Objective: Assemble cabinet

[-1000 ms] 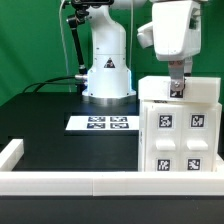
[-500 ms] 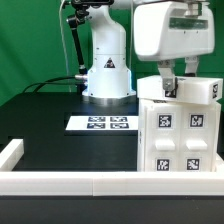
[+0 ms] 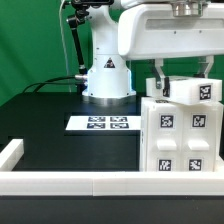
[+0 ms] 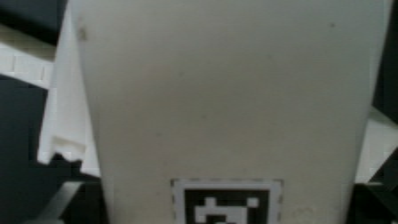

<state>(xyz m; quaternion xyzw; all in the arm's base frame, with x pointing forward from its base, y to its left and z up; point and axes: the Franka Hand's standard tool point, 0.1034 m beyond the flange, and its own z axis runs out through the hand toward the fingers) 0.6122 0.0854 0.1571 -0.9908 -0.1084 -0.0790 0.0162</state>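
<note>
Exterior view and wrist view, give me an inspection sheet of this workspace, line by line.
Surface: black table with a low white rail along its front edge.
Job's things: the cabinet stands at the exterior view's right, two front doors showing, two tags on each; a tagged white part lies tilted on its top and fills the wrist view.
Clutter: nothing seen.
Grippers: the gripper is down over that top part, fingers on either side of it; it holds the part.
Cables: black cables run down beside the robot base.
Surroundings: marker board flat on the table; green backdrop.
</note>
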